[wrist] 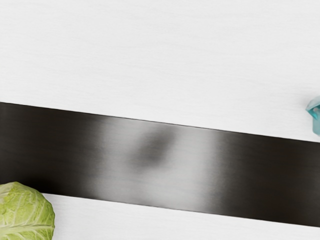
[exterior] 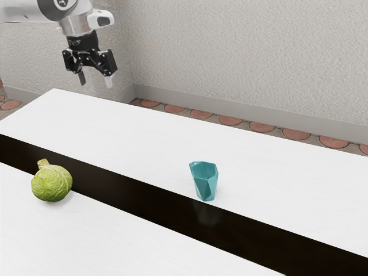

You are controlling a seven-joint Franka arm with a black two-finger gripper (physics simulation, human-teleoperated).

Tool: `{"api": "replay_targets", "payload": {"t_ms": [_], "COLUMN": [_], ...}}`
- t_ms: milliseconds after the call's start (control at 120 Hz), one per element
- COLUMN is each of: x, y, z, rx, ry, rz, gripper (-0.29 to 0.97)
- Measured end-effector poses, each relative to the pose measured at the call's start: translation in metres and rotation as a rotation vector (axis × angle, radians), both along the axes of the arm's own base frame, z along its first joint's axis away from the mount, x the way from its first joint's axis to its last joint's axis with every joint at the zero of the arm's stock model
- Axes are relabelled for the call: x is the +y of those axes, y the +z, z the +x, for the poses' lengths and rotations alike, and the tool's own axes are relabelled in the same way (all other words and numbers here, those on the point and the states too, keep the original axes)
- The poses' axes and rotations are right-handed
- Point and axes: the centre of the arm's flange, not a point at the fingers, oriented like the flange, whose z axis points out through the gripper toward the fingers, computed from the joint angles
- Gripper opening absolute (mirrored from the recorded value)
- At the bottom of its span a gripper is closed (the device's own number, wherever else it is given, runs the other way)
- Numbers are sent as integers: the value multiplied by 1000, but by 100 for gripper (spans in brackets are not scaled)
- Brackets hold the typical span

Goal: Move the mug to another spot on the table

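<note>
- A black two-finger gripper [exterior: 95, 79] hangs high above the far end of the table, at about 10 o'clock in the exterior view. Its fingers are spread apart and grasp nothing.
- A white table [exterior: 144, 138] fills most of the scene. A glossy black band [exterior: 144, 198] crosses it from 9 o'clock down to 4 o'clock.
- A teal faceted mug with angular sides [exterior: 204, 180] stands upright near the middle of the table, at about 5 o'clock from the picture's centre. It rests on the white surface at the band's far edge, and its faint reflection shows in the black gloss. It is well apart from the gripper.
- A round pale green cabbage [exterior: 51, 182] sits at about 8 o'clock, on the band's near edge, at 9 o'clock from the mug.
- In the wrist view, the black band [wrist: 160, 160] runs between the cabbage [wrist: 22, 212] and a sliver of the mug [wrist: 315, 115].
- A rough beige wall [exterior: 259, 52] stands behind the table.
</note>
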Motion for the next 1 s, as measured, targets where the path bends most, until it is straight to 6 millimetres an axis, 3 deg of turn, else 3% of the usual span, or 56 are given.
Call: {"api": "replay_targets", "payload": {"t_ms": [133,242,317,367,500,725,842,1000], "x": [4,20,14,-2,-37,-50,-74,-99], "y": [0,-6,-9,-15,-78,-160,-184,-215], "z": [-1,-2,0,4,24,64,89,105], "rx": [3,15,9,5,45,39,18,37], "ry": [3,44,103,143,279,522,604,718], "rz": [-5,2,4,2,-23,-54,-73,-111], "gripper": [66,66,66,66,66,66,66,65]}}
